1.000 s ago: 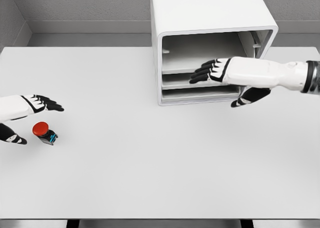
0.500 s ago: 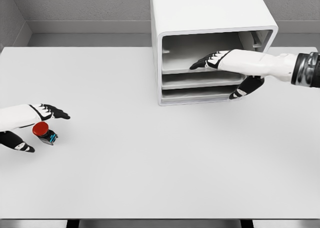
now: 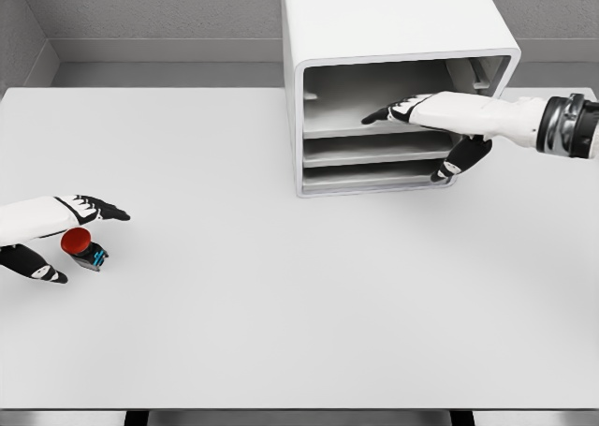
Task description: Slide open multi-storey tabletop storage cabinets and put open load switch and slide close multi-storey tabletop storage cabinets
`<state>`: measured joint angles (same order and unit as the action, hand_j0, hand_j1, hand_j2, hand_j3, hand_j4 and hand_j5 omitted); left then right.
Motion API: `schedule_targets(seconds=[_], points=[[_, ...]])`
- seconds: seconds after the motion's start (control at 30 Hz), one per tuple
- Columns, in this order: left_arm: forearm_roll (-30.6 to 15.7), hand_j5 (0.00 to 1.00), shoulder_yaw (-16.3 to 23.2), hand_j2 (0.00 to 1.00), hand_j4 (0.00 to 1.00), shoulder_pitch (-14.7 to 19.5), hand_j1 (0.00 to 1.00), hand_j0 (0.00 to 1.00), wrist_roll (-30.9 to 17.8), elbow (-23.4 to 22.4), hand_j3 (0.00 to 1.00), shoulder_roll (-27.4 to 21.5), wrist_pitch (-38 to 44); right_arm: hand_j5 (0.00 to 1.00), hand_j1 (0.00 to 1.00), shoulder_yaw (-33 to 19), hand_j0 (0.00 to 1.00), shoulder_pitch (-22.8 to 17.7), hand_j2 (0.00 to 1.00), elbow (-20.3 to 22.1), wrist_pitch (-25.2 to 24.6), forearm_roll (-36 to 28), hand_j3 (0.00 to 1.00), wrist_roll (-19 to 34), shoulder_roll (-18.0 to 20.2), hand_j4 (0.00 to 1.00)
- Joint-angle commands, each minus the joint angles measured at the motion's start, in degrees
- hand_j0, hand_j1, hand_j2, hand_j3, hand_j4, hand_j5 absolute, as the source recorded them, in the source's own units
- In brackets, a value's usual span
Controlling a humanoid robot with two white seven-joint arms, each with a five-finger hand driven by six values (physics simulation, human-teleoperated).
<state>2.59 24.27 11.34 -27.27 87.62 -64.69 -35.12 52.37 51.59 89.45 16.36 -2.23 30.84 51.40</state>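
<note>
Right hand (image 3: 426, 126), fingers spread, is still at cabinet (image 3: 393, 84); left hand (image 3: 56, 227) open around switch (image 3: 82, 246), ungrasped.

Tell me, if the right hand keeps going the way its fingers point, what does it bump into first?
The right hand points left into the cabinet, over the top tray. Going straight on, it would probably meet the cabinet's inner left wall first, though depth is hard to judge from this view.
</note>
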Motion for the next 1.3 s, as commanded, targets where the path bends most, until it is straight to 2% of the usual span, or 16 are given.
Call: schedule_targets(seconds=[0.0, 0.2, 0.6, 0.87, 1.27], points=[[-0.57, 1.0, -0.02, 1.0, 1.0, 0.0, 1.0, 1.0, 0.02, 0.1, 1.0, -0.09, 0.12, 1.0, 1.0, 0.01, 1.0, 0.0, 1.0, -1.2, -0.1, 0.56, 1.0, 0.18, -0.77, 1.0], [-0.48, 1.0, -0.02, 1.0, 1.0, 0.0, 1.0, 1.0, 0.11, -0.87, 1.0, -0.09, 0.12, 1.0, 1.0, 0.28, 1.0, 0.0, 1.0, -2.52, -0.1, 2.32, 1.0, 0.18, -1.74, 1.0], [0.75, 1.0, 0.07, 1.0, 1.0, 0.7, 1.0, 1.0, -0.07, -1.84, 1.0, 1.76, 0.12, 1.0, 1.0, 0.54, 1.0, -0.18, 1.0, -1.73, 0.78, 3.64, 1.0, 0.89, -1.92, 1.0], [0.49, 1.0, 0.07, 1.0, 1.0, 0.62, 1.0, 1.0, 0.02, -1.48, 1.0, 2.02, 0.12, 1.0, 1.0, 0.45, 1.0, -0.09, 1.0, 1.78, 1.04, 3.73, 1.0, 2.03, -1.65, 1.0], [0.49, 1.0, 0.16, 1.0, 1.0, 0.44, 1.0, 1.0, 0.02, -1.22, 1.0, 2.64, 0.12, 1.0, 1.0, 0.36, 1.0, -0.53, 1.0, 4.16, 3.5, 3.64, 1.0, 2.03, 0.37, 1.0]])
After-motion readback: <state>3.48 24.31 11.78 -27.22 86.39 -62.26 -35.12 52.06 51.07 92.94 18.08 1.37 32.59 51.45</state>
